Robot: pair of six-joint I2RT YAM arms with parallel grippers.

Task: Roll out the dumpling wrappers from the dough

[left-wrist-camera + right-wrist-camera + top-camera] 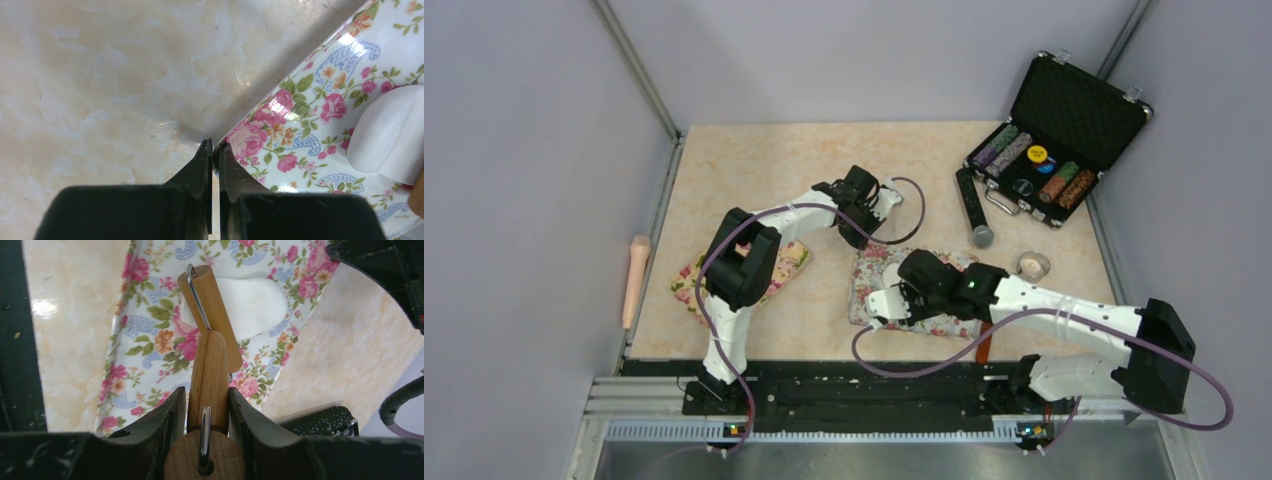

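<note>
Right gripper (207,395) clamped tight on the handle of the wooden roller (209,367); its barrel lies across the near edge of the white dough (257,305), presumably to press it thinner; dough sits on the floral mat (145,340). Left gripper (214,150) closed to a sliver on the mat's edge, likely anchoring it against sliding.

Top camera looks down from behind; close wrist cameras share the floral mat (310,150).

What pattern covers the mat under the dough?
Mat: pink roses on white; left wrist view.
</note>
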